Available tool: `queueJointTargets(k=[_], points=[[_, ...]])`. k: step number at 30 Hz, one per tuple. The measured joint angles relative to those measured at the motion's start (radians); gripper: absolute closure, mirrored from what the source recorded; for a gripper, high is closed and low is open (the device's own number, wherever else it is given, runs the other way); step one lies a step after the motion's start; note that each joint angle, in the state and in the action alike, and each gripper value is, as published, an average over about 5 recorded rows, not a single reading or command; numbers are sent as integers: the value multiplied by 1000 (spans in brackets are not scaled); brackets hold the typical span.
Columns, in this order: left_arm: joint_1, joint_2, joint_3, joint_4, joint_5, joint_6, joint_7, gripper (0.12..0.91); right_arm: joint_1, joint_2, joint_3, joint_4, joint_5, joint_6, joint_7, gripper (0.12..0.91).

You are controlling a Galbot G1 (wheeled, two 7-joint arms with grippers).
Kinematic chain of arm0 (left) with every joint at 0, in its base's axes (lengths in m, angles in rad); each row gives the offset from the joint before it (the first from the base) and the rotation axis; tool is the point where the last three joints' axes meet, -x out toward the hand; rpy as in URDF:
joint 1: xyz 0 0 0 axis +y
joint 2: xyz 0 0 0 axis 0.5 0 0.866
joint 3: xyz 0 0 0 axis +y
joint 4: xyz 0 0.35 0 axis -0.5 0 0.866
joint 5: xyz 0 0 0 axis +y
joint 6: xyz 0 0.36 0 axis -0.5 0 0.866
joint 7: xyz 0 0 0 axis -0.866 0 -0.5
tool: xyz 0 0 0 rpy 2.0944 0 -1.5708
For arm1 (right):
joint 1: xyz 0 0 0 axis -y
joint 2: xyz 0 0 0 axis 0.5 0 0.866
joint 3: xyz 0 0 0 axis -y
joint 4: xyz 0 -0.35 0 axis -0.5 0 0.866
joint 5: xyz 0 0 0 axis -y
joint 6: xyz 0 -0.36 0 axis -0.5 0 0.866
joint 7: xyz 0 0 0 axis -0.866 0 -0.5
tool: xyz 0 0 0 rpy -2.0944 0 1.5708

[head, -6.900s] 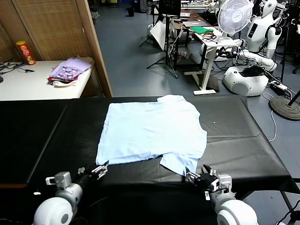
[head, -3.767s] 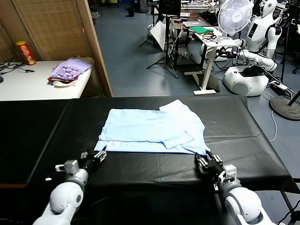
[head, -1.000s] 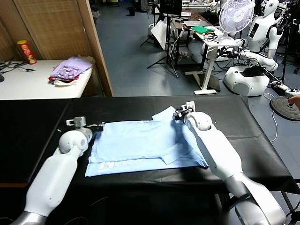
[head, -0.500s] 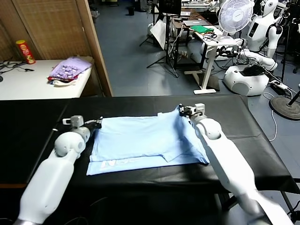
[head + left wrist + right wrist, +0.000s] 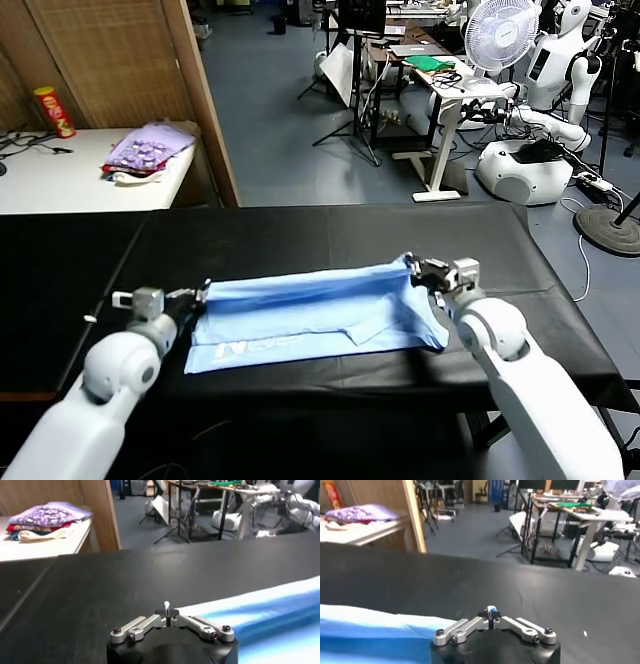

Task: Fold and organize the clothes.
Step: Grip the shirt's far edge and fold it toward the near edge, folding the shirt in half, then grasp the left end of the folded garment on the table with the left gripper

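My left gripper (image 5: 201,293) and right gripper (image 5: 413,268) were each pinched shut on a far corner of the T-shirt (image 5: 310,315), which lay half-folded on the black table (image 5: 300,235). Uneven pulling could skew the fold, or the thin fabric could slip free.

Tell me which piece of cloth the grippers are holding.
The pale blue T-shirt on the black table, pinched by the left gripper and right gripper; the purple cloth pile lies untouched on the white side table.
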Motion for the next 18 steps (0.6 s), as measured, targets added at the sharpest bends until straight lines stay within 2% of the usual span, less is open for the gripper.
queueJointTargets(k=[2,5,7,11,13,15,18], points=[[28,-7,-4,-12,7,6,-7,902,-20,-2,8,14,0,-8,3,848],[60,-15,-12,-28,5,20,-18,898,-42,-9,29,41,2,-18,7,719],[73,-15,-20,-40,2,26,-19,861,-49,-11,49,60,3,-20,12,618],[79,-12,-38,-57,-7,27,-18,674,-37,-1,80,68,-16,-8,30,401],[68,-14,-42,-55,-22,18,-25,557,-17,11,80,48,-40,7,37,303],[50,-21,-41,-43,-52,1,-44,439,9,27,73,13,-62,23,38,250],[10,-38,-31,-5,-115,-19,-78,299,48,57,56,-51,-76,39,38,230]])
